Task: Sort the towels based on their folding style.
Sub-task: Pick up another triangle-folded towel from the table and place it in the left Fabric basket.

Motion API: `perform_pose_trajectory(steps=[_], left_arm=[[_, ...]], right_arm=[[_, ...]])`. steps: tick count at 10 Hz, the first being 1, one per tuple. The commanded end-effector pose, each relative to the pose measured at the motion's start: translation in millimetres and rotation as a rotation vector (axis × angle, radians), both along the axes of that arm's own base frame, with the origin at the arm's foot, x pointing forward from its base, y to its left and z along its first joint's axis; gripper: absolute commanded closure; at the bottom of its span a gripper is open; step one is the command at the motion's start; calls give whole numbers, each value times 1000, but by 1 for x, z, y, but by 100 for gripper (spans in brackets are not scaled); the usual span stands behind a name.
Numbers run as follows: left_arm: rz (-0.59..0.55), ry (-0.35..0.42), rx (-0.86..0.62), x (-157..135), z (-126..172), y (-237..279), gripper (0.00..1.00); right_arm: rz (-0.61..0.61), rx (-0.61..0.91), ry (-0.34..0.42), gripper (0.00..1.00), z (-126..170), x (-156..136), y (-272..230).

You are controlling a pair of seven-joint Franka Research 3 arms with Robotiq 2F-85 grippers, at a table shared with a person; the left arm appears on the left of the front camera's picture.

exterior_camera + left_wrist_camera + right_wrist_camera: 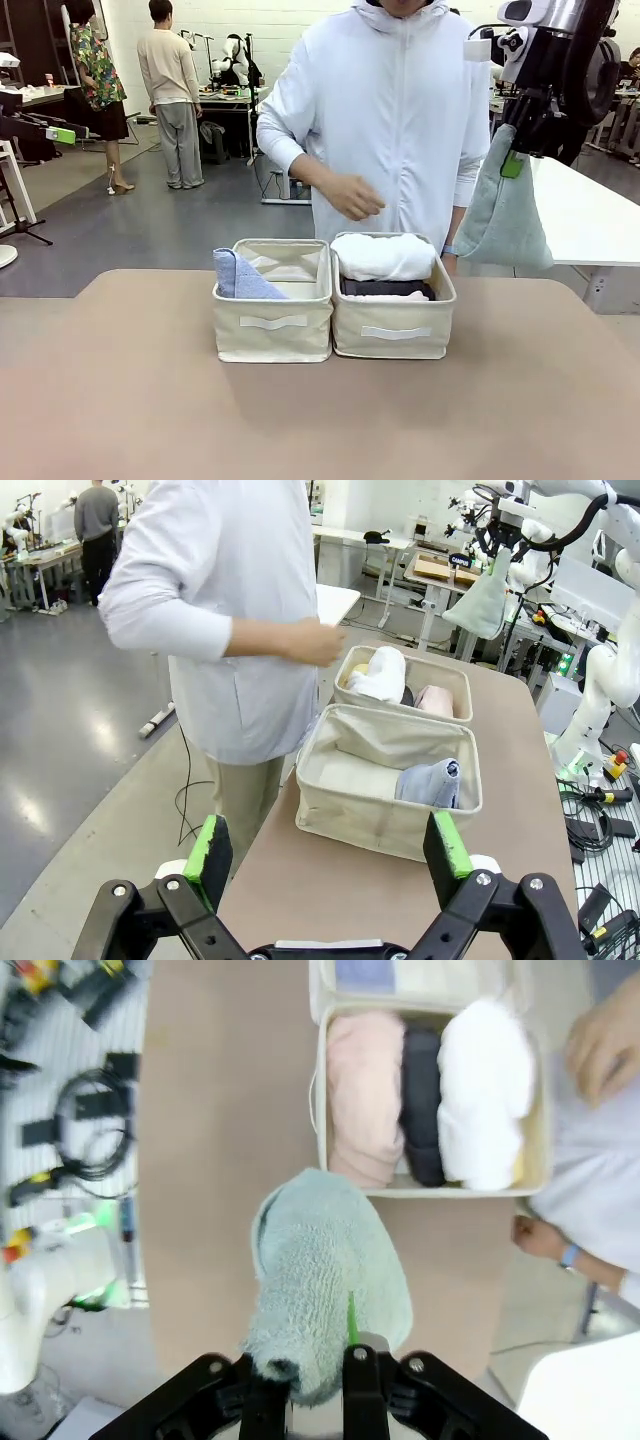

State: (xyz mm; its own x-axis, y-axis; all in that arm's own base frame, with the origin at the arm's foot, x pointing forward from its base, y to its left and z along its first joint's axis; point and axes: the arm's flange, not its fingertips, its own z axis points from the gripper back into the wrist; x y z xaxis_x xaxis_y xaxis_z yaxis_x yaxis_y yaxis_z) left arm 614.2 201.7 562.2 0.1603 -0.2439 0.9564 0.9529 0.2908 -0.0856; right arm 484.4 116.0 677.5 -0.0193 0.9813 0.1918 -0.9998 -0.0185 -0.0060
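My right gripper (515, 160) is high at the right, shut on the top of a sage green towel (503, 215) that hangs below it in the air; the same green towel (325, 1280) droops from my right gripper (308, 1375) in the right wrist view. The right beige bin (393, 335) holds rolled towels: white (385, 256), dark grey (388, 288) and pink (365, 1095). The left bin (272, 330) holds a lavender-blue folded towel (240, 276). My left gripper (330, 865) is open and holds nothing, short of the bins at the table's left end.
A person in a white hooded jacket (385, 130) stands right behind the bins, one hand (352, 195) hovering over them. A white table (585, 220) stands at the far right. Cables and a robot base (60, 1260) lie beside the table below the right wrist.
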Motion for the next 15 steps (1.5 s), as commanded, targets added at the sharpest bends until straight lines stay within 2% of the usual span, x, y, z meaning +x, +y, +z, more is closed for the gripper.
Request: perform_pose_trajectory(steps=[1, 3, 4, 5, 7, 8, 10, 11, 12, 15], left_arm=[[8, -8, -14, 1, 1, -1, 0], [8, -8, -14, 1, 1, -1, 0], [8, -8, -14, 1, 1, -1, 0], [8, -8, -14, 1, 1, -1, 0], [8, -8, -14, 1, 1, -1, 0], [8, -8, -14, 1, 1, -1, 0], [8, -8, -14, 1, 1, -1, 0], [8, -8, -14, 1, 1, -1, 0], [8, -8, -14, 1, 1, -1, 0], [8, -8, -14, 1, 1, -1, 0]], right_arm=[[10, -17, -1, 82, 5, 3, 3], [3, -3, 0, 82, 0, 1, 1], [-58, 97, 35, 82, 9, 18, 32], [-89, 117, 67, 82, 20, 29, 70], [-117, 75, 121, 82, 35, 36, 161], [-123, 59, 125, 82, 43, 35, 204], [-120, 29, 108, 82, 49, 32, 250], [-125, 28, 106, 82, 49, 34, 252], [-109, 89, 111, 82, 23, 4, 241], [-109, 89, 111, 82, 23, 4, 241]])
